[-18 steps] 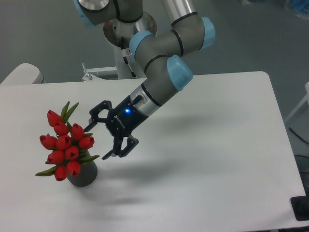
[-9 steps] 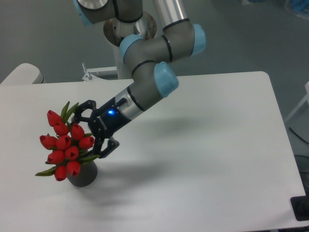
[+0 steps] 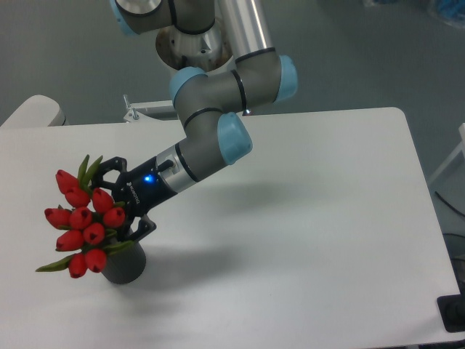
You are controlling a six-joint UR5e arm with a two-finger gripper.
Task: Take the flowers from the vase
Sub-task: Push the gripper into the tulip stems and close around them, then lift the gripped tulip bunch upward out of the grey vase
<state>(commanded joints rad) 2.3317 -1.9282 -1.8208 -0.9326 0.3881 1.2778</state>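
red flowers [image 3: 81, 222] in grey vase [image 3: 123, 265].

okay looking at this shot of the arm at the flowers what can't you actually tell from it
- Grip: in the fixed camera view the gripper reaches behind the flowers; the buds hide whether its fingers have closed on the stems.
- Stems: covered by buds and leaves.
- The hole in the top of the vase: hidden by the bunch.
- Lettering on the gripper body: too small to read.
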